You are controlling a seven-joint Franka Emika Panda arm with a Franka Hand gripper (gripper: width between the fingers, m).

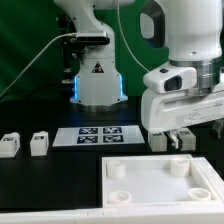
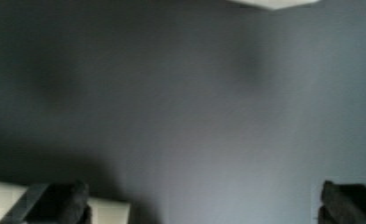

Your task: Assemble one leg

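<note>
Two small white legs (image 1: 10,145) (image 1: 38,143) with black-and-white tags stand on the dark table at the exterior view's left. My gripper (image 1: 172,136) hangs at the exterior view's right, just behind the large white panel (image 1: 165,180). Two more small white blocks (image 1: 161,141) (image 1: 183,141) show right under the hand, partly hidden by it; they look like legs. In the wrist view the gripper (image 2: 205,205) is open and empty, its dark fingertips (image 2: 55,205) far apart. The picture between them is a grey blur.
The marker board (image 1: 95,133) lies in front of the robot's base (image 1: 97,80). The white panel with round corner sockets fills the front right. A blurred white corner (image 2: 278,3) shows at the edge of the wrist view.
</note>
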